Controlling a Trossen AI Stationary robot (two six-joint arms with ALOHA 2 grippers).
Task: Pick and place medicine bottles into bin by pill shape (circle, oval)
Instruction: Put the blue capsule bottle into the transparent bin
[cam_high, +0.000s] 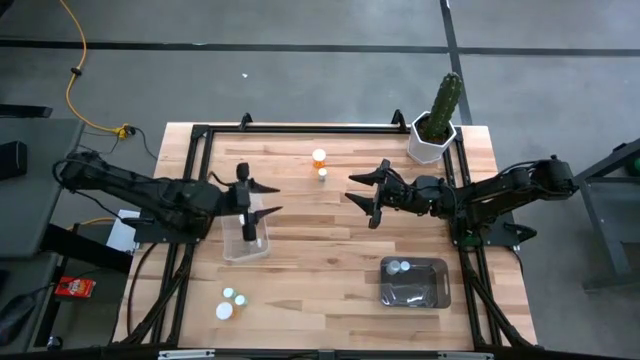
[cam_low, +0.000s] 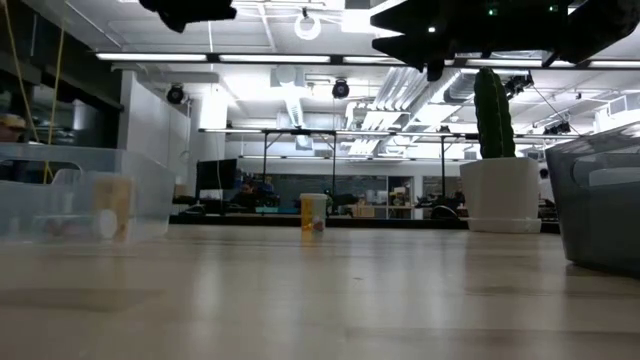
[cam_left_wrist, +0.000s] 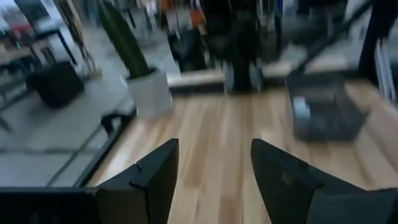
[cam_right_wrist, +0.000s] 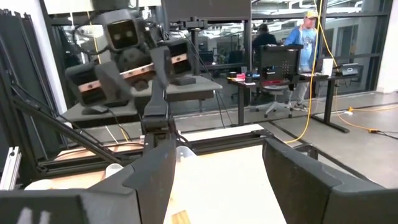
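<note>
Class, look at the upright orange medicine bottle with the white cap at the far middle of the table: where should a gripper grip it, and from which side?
Grip the orange medicine bottle across its round body just below the cap, descending from above. It stands upright, and only a smaller bottle sits close.

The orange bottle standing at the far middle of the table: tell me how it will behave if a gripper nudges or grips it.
The orange bottle stands upright, narrow and taller than wide, so a sideways nudge would probably tip it. Being cylindrical, it would likely roll once down. It looks small and light, so the open right gripper nearby should lift it easily.
</note>
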